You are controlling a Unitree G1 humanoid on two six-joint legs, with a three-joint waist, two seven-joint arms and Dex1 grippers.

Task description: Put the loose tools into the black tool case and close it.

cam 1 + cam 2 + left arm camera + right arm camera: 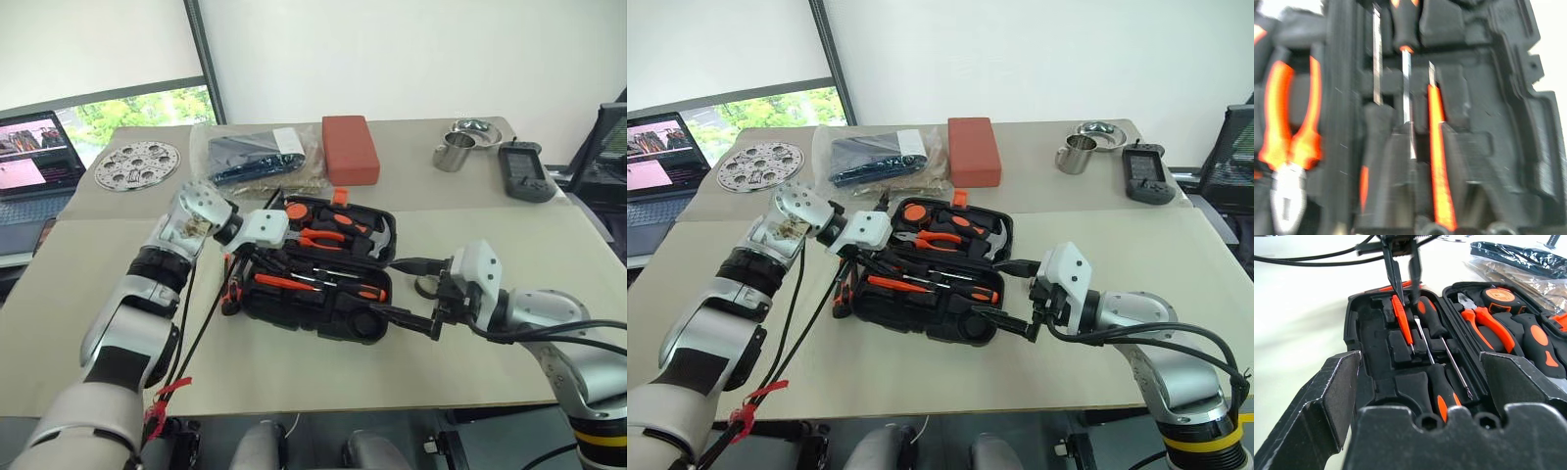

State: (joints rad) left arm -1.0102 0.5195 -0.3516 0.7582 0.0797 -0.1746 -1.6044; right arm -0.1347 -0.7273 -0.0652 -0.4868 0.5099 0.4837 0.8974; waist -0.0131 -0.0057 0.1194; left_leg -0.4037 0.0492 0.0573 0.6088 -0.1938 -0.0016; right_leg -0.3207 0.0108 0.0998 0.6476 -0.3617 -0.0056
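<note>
The black hinged plastic tool case (313, 284) lay open on the beige table (490, 245), orange-handled screwdrivers (1437, 396) seated in its near half. The left tool (1400, 281) hovered over that half, fingers apart, holding nothing. The right tool (411, 291), fingers wide apart, straddled the case's right edge.

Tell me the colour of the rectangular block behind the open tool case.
The rectangular block is red-brown, a plain solid colour; it shows best in the left eye view, behind the black tool case.
</note>
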